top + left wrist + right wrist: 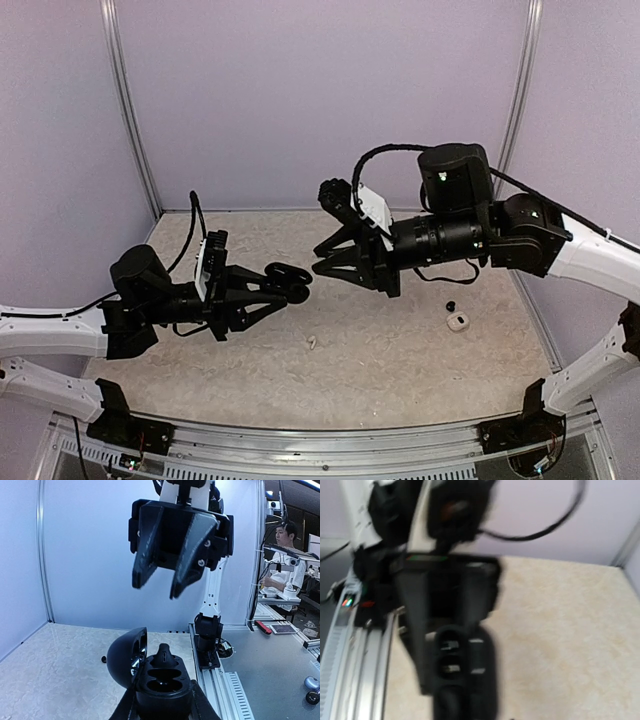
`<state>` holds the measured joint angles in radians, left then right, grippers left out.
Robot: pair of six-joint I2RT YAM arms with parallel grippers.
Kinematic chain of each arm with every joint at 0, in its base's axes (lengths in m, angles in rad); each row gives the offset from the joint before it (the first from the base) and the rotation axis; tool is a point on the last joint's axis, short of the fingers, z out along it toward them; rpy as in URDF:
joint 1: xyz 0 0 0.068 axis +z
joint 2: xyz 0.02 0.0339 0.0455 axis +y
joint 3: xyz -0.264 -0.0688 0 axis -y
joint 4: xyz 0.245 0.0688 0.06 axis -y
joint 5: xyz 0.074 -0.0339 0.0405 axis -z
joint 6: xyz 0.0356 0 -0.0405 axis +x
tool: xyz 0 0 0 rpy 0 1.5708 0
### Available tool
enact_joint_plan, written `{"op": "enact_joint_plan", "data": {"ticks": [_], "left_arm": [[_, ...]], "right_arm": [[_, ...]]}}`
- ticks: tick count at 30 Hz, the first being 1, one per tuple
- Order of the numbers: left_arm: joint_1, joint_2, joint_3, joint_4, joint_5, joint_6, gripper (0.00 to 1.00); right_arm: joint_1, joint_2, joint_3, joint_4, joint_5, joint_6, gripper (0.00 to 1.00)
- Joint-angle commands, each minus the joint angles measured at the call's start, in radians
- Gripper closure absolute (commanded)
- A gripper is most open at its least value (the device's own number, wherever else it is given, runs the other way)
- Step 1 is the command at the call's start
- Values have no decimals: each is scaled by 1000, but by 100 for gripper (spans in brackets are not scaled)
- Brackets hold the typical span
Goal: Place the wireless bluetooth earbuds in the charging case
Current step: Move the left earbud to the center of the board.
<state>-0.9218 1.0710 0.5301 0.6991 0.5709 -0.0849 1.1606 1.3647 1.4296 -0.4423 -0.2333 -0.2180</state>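
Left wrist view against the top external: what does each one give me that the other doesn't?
Only left wrist: the open charging case from inside, one socket empty, a black piece standing in the other; a person beyond the table. Only top external: a white earbud and a small white piece on the table. Both: the left gripper clamping the case, the right gripper open near it, a black earbud on the table.
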Motion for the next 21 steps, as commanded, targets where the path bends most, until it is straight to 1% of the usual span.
{"op": "enact_joint_plan", "data": {"ticks": [1,5,10,14,17,21], "left_arm": [[5,3,-1,41,-14,7,100],[5,9,-5,51,-25,3,100],[6,15,-5,57,-25,2,100],[8,18,-9,67,-29,-3,100],[8,20,-13,77,-30,-8,100],[7,20,-16,82,-31,-13,100]], "right_arm": [[-86,-76,-25,50,3,79,74],[-235,-111,-105,43,-12,208,72],[-438,-125,-202,-48,57,351,69],[-580,-154,-341,-47,46,409,59],[-684,-153,-442,-35,41,432,58],[-793,-125,-534,-24,76,435,58]]}}
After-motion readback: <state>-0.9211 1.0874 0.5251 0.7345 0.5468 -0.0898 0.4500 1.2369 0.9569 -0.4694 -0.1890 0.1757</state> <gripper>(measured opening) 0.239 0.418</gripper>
